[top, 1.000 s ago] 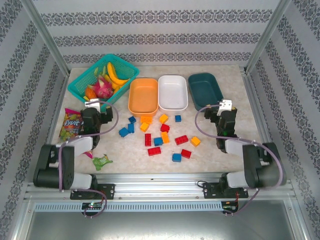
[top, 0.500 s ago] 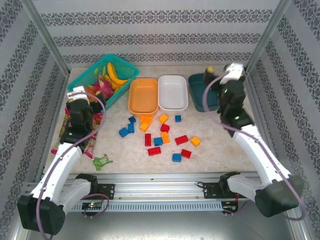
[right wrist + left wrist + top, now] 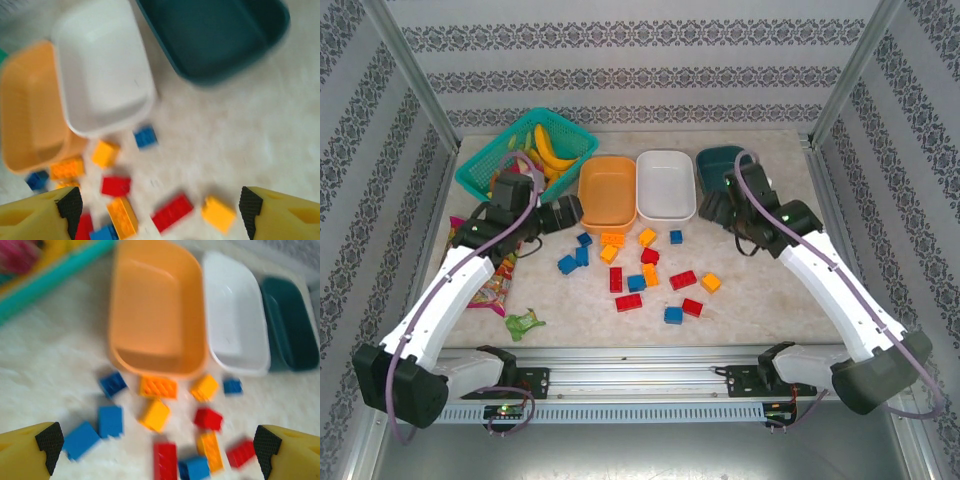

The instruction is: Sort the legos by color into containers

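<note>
Desk (image 3: 760, 300) bearing orange tub (image 3: 607, 190), white tub (image 3: 666, 184) and dark teal tub (image 3: 720, 160) side by side. Left pincer (image 3: 563, 213) hovering beside the orange tub, right pincer (image 3: 715, 208) beside the dark teal tub, both spread wide, gripping nothing. Blue, red and orange-yellow legos (image 3: 683, 280) scattered loose on the desk just in front of the tubs.

A teal basket (image 3: 472, 172) sits at the table's (image 3: 760, 300) far left corner with bananas (image 3: 552, 150) inside. A bright snack packet (image 3: 493, 288) lies near the left edge. A green toy scrap (image 3: 523, 322) lies just beside it, nearer the front.
</note>
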Controlling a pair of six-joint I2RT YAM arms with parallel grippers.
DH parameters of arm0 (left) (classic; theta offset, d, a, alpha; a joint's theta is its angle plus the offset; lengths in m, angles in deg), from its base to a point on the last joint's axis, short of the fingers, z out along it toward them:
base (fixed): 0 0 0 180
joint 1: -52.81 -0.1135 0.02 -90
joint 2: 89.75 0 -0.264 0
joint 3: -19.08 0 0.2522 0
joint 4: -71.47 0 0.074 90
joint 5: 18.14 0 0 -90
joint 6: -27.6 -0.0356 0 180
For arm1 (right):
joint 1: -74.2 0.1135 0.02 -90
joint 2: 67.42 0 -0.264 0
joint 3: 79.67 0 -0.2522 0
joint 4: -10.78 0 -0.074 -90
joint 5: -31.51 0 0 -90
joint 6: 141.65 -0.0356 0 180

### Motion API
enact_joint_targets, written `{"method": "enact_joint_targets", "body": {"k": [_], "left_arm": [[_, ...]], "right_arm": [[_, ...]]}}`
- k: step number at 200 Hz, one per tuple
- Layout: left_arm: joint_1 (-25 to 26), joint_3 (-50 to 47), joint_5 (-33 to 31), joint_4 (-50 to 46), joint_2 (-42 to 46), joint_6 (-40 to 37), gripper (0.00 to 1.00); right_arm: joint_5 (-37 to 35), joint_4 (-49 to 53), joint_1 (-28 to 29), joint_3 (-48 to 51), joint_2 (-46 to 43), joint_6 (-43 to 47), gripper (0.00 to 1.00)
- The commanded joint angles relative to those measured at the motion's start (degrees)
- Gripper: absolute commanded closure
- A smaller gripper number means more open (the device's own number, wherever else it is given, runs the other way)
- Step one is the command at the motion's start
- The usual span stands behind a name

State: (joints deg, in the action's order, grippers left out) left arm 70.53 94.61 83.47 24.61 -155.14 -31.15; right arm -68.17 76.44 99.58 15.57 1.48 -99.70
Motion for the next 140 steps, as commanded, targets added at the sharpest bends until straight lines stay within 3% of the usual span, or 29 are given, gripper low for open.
{"method": "enact_joint_targets", "body": {"k": [1, 39, 64, 105, 140], "left_arm": [[4.2, -2.1, 7.5, -2.8, 3.7, -2.0, 0.00], [13.7, -7.9, 11.8, 2.9, 4.1, -1.4, 0.00], [17.8, -8.3, 11.6, 5.2, 1.9, -1.0, 0.00], [20.8, -6.8, 10.2, 6.7, -1.6, -1.1, 0.00], [21.7, -5.9, 9.3, 8.2, -3.8, -0.4, 0.00]], "right_arm": [[6.6, 7.3, 0.1, 6.1, -0.6, -11.3, 0.16], [14.6, -2.4, -0.9, 16.8, 3.1, -16.7, 0.12], [16.2, -5.8, -2.2, 20.2, 6.7, -17.1, 0.11], [18.2, -11.2, -6.5, 22.7, 11.7, -16.4, 0.14], [21.8, -15.6, -8.1, 23.1, 16.1, -15.7, 0.24]]}}
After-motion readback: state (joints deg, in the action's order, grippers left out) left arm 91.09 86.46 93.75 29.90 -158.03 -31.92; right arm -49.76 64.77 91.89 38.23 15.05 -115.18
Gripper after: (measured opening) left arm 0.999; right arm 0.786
